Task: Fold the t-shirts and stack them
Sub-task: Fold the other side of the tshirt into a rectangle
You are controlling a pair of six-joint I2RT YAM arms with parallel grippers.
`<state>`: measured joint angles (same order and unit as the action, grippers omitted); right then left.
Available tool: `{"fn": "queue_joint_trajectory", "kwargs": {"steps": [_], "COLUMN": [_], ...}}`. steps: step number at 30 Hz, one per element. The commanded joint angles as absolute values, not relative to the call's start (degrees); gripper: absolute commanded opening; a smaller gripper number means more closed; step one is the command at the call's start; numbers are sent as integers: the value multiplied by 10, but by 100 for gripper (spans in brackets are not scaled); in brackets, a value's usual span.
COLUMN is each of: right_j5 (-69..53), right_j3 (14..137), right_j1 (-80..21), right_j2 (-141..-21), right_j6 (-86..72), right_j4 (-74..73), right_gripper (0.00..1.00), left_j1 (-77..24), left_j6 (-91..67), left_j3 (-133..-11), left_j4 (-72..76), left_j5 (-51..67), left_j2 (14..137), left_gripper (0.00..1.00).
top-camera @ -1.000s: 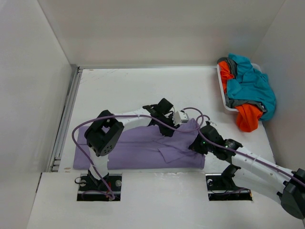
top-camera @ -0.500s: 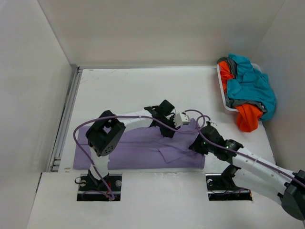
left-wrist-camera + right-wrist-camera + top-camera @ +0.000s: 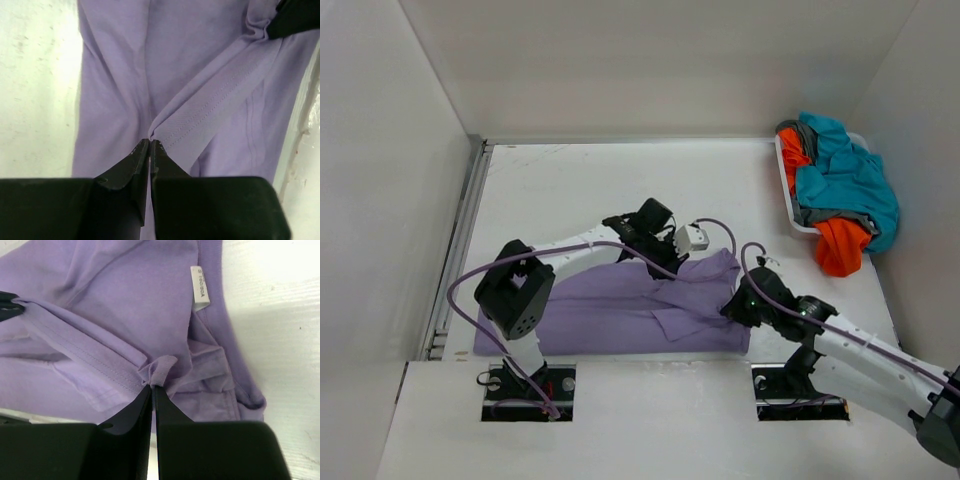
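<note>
The lavender t-shirt (image 3: 115, 75) is soft matt cloth with a stitched hem — the left pincer (image 3: 150, 142) matt black plastic, the counter (image 3: 580, 190) scuffed white

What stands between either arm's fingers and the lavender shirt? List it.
Nothing visible. The left fingers are shut on a fold of the lavender shirt, and the right fingers are shut on a bunched edge of it. The cloth sits directly in both grips.

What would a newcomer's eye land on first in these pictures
The lavender t-shirt spread along the near side, with the left gripper and right gripper both pinched shut on its fabric. Then the teal shirt and orange shirt heaped in the white basket at far right.
</note>
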<state>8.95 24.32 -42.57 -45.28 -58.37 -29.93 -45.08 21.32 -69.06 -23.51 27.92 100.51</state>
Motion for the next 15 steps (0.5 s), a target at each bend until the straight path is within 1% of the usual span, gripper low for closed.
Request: {"fn": "queue_joint_trajectory", "kwargs": {"steps": [1, 9, 13, 15], "right_j5": [112, 105, 103, 105], "right_j3": [275, 296, 291, 295], "right_j1": [-445, -510, -511, -489], "right_j2": [-434, -432, -443, -457], "right_j6": [-586, -620, -621, -597], "right_j4": [-340, -360, -345, -325], "right_gripper": [8, 8, 9, 9], "left_j1": [-453, -453, -443, -434], "left_j6": [230, 252, 246, 239], "left_j3": [-670, -646, -638, -635], "left_j4": [-265, -292, -281, -268], "left_j5": [301, 306, 303, 301], "left_j2": [965, 944, 940, 939], "left_gripper": [0, 0, 0, 0]}}
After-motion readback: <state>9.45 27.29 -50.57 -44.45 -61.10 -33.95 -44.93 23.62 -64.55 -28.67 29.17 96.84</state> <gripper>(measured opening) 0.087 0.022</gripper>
